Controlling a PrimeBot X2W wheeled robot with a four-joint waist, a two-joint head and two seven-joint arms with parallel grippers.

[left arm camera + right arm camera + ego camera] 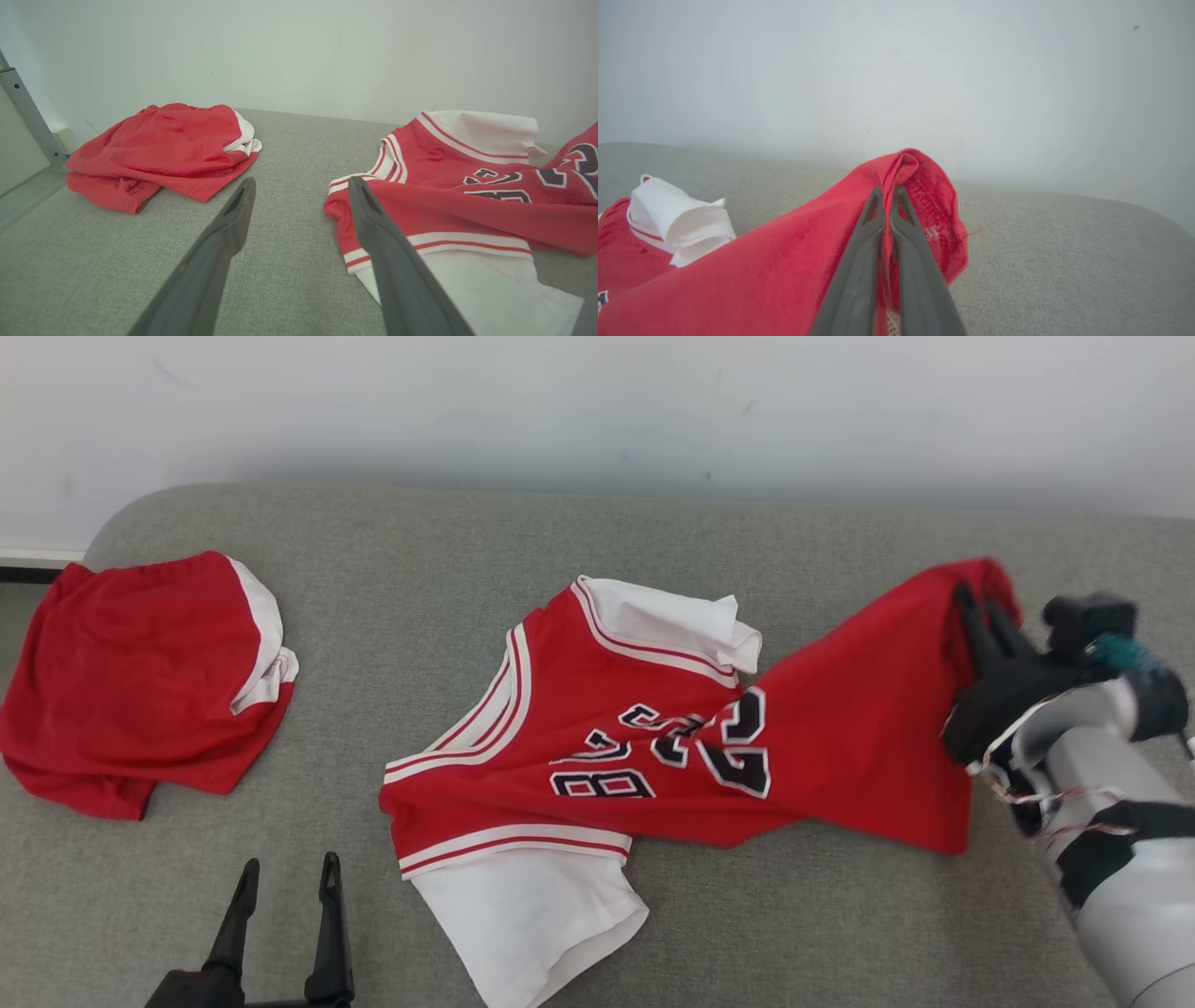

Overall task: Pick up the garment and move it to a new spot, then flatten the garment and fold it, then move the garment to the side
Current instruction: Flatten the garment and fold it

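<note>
We count two garments: jersey (597,709), red bundle (131,681). Right gripper (977,597) clamps jersey; left gripper (289,861) gapes empty.

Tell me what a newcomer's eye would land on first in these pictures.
The red jersey with white trim and dark lettering, sprawled rumpled across the middle of the grey cushion, grabs attention first. Its right-hand end is pinched and lifted by the right claw, shut on the cloth. A second red-and-white garment sits bunched at the far left, with the left claw open and empty at the lower left.
</note>
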